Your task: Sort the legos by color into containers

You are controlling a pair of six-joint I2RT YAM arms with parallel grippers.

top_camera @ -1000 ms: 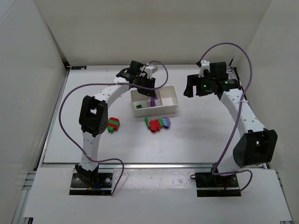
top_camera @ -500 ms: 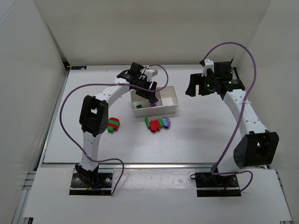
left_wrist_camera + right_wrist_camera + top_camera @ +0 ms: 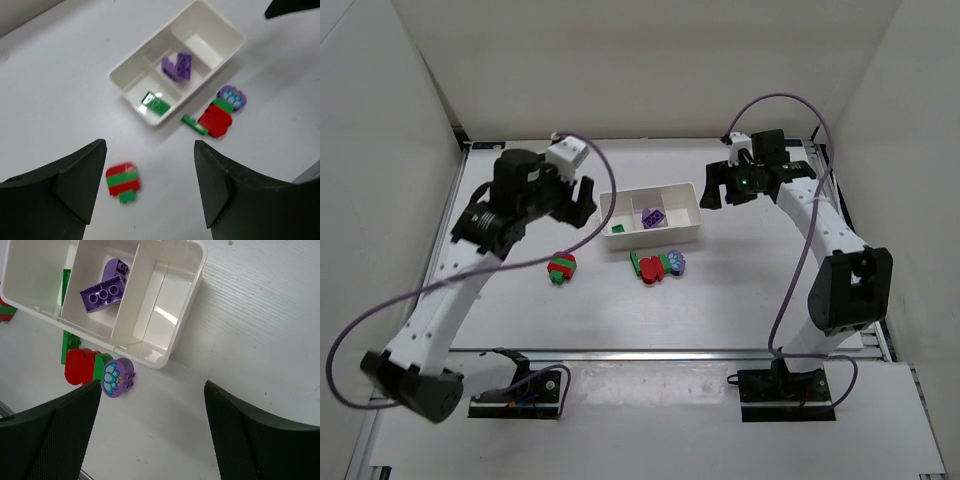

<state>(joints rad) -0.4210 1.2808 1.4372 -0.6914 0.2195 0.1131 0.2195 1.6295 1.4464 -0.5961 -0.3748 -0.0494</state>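
The white three-compartment tray [image 3: 695, 214] holds two purple bricks [image 3: 653, 217] in its middle compartment and a green brick [image 3: 618, 229] in its left one; the right compartment has no brick in it. A red-and-green stack [image 3: 561, 267] lies on the table to the tray's left front. A joined green, red, green and purple row [image 3: 657, 264] lies just in front of the tray. My left gripper [image 3: 575, 199] is open and empty, high above the table left of the tray, over the stack [image 3: 123, 181]. My right gripper [image 3: 720, 186] is open and empty, above the table by the tray's right end [image 3: 192, 290].
White walls enclose the table on the left, back and right. Purple cables loop from both arms. A metal rail runs along the table's near edge [image 3: 650, 352].
My left gripper has let go of a purple brick, which now lies in the middle compartment, and the arm has swung left and up. My right gripper has moved left toward the tray.
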